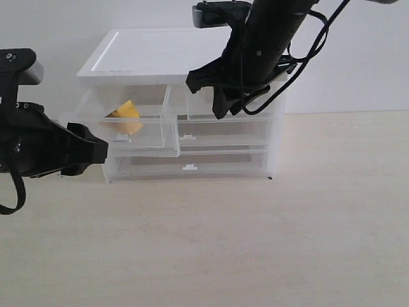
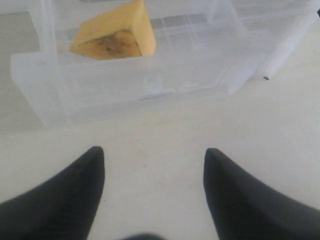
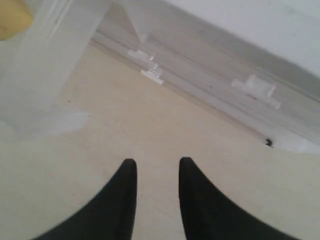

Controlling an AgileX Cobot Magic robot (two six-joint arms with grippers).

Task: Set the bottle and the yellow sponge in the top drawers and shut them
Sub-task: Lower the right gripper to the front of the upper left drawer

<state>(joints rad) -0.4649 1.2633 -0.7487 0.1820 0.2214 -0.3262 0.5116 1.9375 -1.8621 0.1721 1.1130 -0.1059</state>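
On the pale worktop [image 1: 255,243], the yellow sponge [image 1: 127,117] sits in a pulled-out top drawer [image 1: 148,144], one o'clock from the partly open, empty left hand [image 1: 96,148] (right hand [image 3: 158,160] half-open, empty).

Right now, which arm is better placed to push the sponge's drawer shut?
Left. The open left end effector faces the pulled-out drawer holding the yellow sponge; the right end effector is at the other top drawer.
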